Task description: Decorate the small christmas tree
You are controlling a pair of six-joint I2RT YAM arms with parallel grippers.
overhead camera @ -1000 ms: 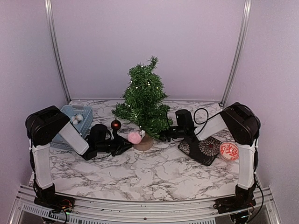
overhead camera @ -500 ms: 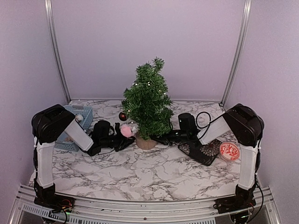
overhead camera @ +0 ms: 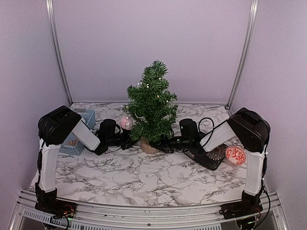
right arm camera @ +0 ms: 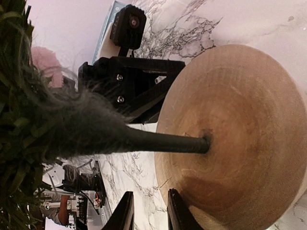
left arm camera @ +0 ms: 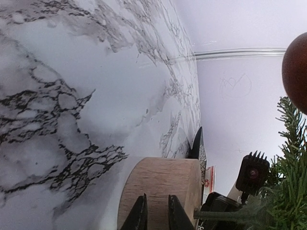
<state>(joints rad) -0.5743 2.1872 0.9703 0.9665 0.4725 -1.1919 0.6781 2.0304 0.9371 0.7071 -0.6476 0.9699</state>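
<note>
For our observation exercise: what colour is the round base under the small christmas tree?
The base is light tan wood, clearest in the right wrist view.

Blue basket (overhead camera: 71, 146) far left, black patterned tray (overhead camera: 211, 158) beside red-white dish (overhead camera: 235, 155), marble table (overhead camera: 144, 182)

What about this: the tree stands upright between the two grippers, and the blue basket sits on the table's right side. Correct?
No. The blue basket sits on the left side of the table, as the top external view shows. The small christmas tree does stand upright between the left gripper and the right gripper.
</note>
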